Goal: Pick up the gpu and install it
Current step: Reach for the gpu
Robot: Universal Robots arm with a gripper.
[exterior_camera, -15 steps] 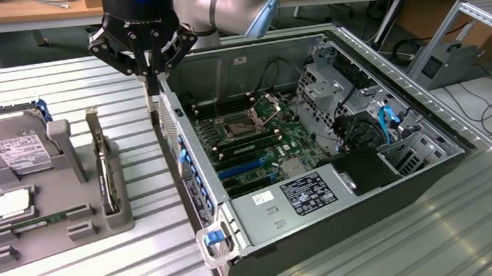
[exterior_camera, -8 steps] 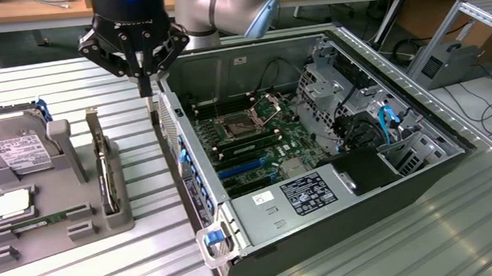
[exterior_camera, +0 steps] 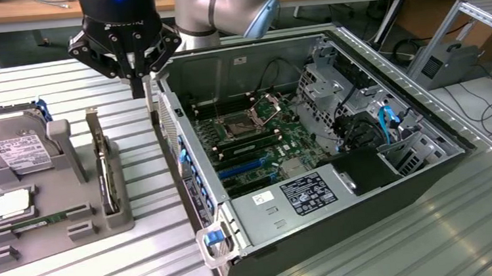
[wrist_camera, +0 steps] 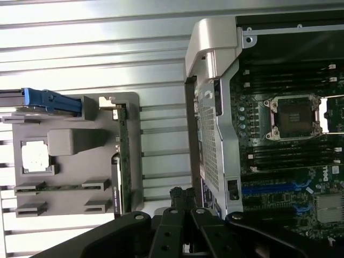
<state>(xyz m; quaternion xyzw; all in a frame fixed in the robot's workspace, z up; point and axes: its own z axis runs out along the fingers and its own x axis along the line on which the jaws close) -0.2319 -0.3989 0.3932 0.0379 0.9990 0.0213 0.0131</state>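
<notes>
The hand (exterior_camera: pixel 139 87) (wrist_camera: pixel 181 194) hangs with its dark fingers drawn close together, pointing straight down and holding nothing. It hovers over the slatted metal tabletop (exterior_camera: pixel 48 81) (wrist_camera: pixel 107 43), above the strip between a grey holder (exterior_camera: pixel 120 217) (wrist_camera: pixel 133 177) and the far corner of the open computer case (exterior_camera: pixel 223 67) (wrist_camera: pixel 212 48).

The gpu (exterior_camera: pixel 103 169) (wrist_camera: pixel 122 156) stands on its long edge in a slot along the side of the holder nearest the case, apart from the hand. Its long axis runs alongside the case's slotted rear panel; in the exterior view it runs from the far side of the tabletop toward the near side. Its silvery end bracket rises at the far end, the end closest to the hand, and the card's faces look sideways toward the case and the rest of the holder.

Further out on the holder, toward the exterior view's left, a hard drive (exterior_camera: pixel 9 147) with a white label leans in its cradle, a blue rail on its far edge. A square silver chip (exterior_camera: pixel 12 204) (wrist_camera: pixel 35 157) lies flat in a pocket nearer the camera.

The case lies on its side with the panel off, showing the motherboard (exterior_camera: pixel 264 143), an open processor socket (exterior_camera: pixel 246 120) (wrist_camera: pixel 294 117) and blue expansion slots (exterior_camera: pixel 246 169) (wrist_camera: pixel 269 189).
</notes>
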